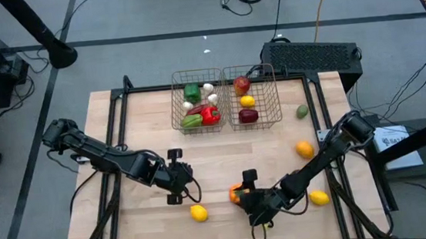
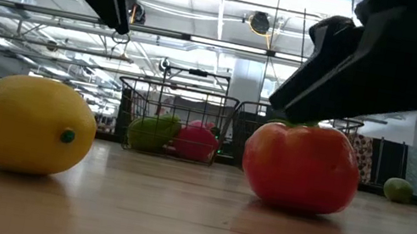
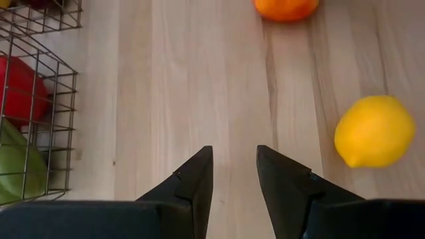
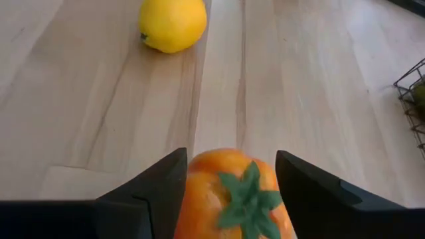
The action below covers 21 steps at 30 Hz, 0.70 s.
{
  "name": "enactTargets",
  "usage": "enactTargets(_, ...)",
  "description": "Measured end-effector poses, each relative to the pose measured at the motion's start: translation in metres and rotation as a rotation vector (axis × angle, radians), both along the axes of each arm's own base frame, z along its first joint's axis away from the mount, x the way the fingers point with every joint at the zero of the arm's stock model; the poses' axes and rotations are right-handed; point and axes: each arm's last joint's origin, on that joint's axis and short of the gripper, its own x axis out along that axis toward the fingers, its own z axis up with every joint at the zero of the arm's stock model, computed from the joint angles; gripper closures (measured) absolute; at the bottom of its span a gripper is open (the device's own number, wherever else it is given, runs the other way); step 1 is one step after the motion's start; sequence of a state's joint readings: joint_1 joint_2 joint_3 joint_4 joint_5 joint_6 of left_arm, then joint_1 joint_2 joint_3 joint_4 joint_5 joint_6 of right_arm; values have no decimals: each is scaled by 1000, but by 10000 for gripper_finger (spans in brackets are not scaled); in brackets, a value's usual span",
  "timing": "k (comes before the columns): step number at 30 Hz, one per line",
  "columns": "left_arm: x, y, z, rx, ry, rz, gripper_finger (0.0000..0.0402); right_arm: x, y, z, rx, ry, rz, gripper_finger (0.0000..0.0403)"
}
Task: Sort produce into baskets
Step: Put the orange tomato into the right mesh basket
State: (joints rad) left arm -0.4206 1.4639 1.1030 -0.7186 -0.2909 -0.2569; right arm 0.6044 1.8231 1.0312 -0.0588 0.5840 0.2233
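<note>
An orange-red tomato [image 4: 226,192] with a green stalk star rests on the table near its front edge. My right gripper [image 4: 230,154] is open and slants down over it, one finger on each side. A lemon [image 1: 199,212] lies to the tomato's left. Above the table, left of and beyond that lemon, my left gripper [image 3: 234,172] is open with nothing between its fingers. At the table's far edge stand two wire baskets: the left one [image 1: 197,101] holds green and red peppers and garlic, the right one [image 1: 256,96] holds a lemon and red fruit. My right gripper has its fingers [image 4: 156,186] on either side of the tomato's upper half [image 4: 199,179], slanting down from the table's right. The tomato sits upright on the wood [image 2: 295,203]. Whether the fingers touch its skin, I cannot tell.
On the table's right part lie an orange [image 1: 304,149], a second lemon [image 1: 319,197] and a small green fruit [image 1: 302,112]. A black box [image 1: 312,55] stands behind the right basket. Bare wood stretches between the baskets and the grippers.
</note>
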Motion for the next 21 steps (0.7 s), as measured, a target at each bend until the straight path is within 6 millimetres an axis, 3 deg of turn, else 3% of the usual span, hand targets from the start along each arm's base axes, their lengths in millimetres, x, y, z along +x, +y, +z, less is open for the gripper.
enactTargets(13,0,0,0,0,-4,0,277,-5,-4,-5,-9,53,-67,283)
enactTargets(21,0,0,0,1,-4,0,277,-9,-4,-1,-43,49,-67,304)
